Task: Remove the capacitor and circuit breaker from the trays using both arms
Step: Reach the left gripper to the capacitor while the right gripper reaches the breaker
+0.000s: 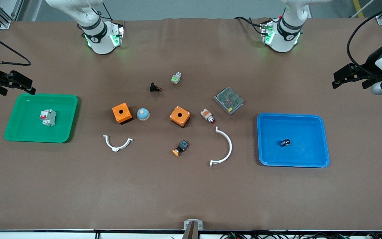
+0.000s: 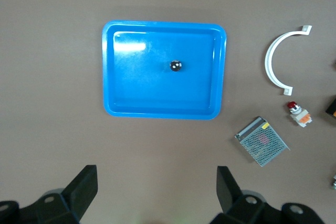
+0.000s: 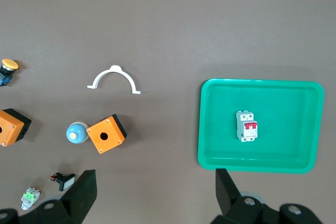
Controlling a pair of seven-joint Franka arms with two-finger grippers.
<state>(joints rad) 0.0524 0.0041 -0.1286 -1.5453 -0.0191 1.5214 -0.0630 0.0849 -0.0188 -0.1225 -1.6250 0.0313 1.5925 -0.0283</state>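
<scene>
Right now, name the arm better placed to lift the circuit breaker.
Right. Its open pincer hangs by the green tray holding the circuit breaker; the left pincer, also open, is near the blue tray.

On the brown table [image 1: 191, 192] we see two orange boxes [image 1: 122, 113], a blue dome [image 1: 143, 114] between them, and a metal mesh unit [image 1: 228, 100]. Nearer the front camera lie two white curved clips [image 1: 117, 144] and an orange-capped push-button [image 1: 180, 148].

The circuit breaker [image 1: 47, 118], a white-grey block with red switch levers, lay near the middle of the green tray [image 1: 18, 134], which sat toward the right arm's end of the surface. The capacitor [image 1: 285, 142], a tiny black cylinder with a shiny end, lay near the middle of the blue tray [image 1: 320, 156], toward the left arm's end.
</scene>
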